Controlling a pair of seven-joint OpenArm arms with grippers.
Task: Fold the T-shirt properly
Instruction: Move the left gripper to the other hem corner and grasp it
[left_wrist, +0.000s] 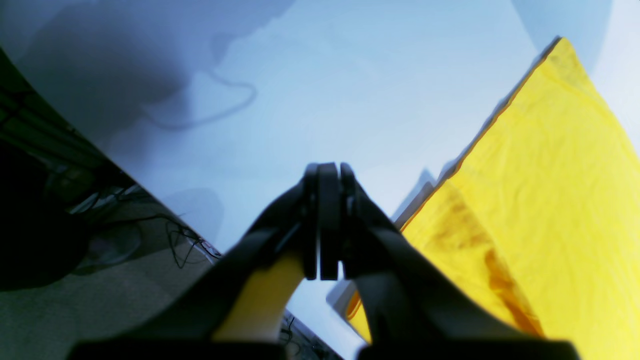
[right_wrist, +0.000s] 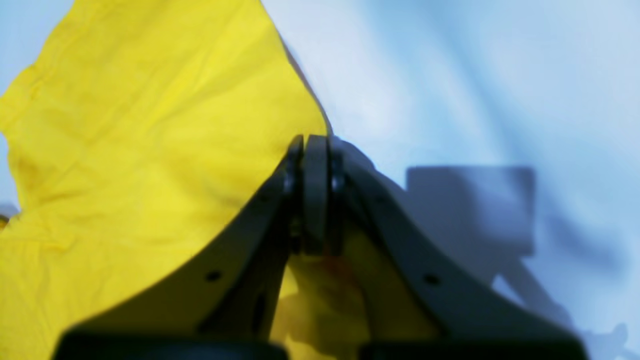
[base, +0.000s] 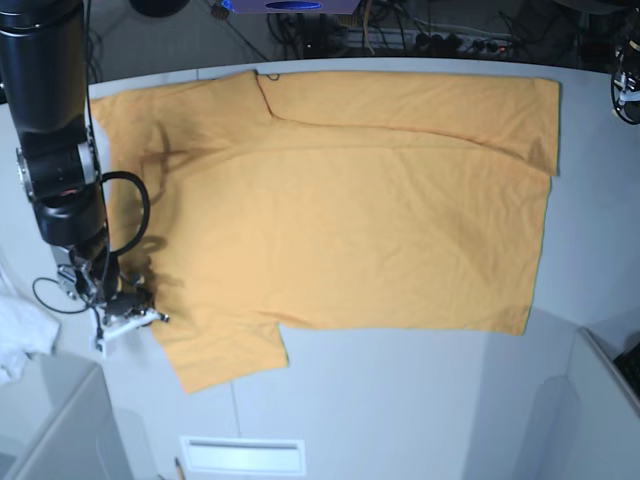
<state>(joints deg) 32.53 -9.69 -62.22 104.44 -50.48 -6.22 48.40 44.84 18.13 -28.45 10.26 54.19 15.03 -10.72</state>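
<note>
The orange-yellow T-shirt (base: 340, 200) lies spread flat on the white table (base: 420, 400), with a strip folded over along its far edge. My right gripper (base: 135, 308) is down at the shirt's near-left sleeve edge. In the right wrist view this gripper (right_wrist: 315, 142) has its jaws together on the edge of the T-shirt (right_wrist: 140, 125), and fabric runs under the fingers. My left gripper (left_wrist: 328, 170) is shut above bare table, with a corner of the T-shirt (left_wrist: 550, 200) to its right. I see nothing pinched at its tips. The left gripper is partly visible at the far right edge of the base view.
A small white cloth (base: 20, 340) lies off the table's left edge. Cables and equipment (base: 400, 30) run behind the far edge. The left wrist view shows the table edge and the floor with wires (left_wrist: 150, 240) to the gripper's left. A grey panel (base: 600, 410) stands at the near right.
</note>
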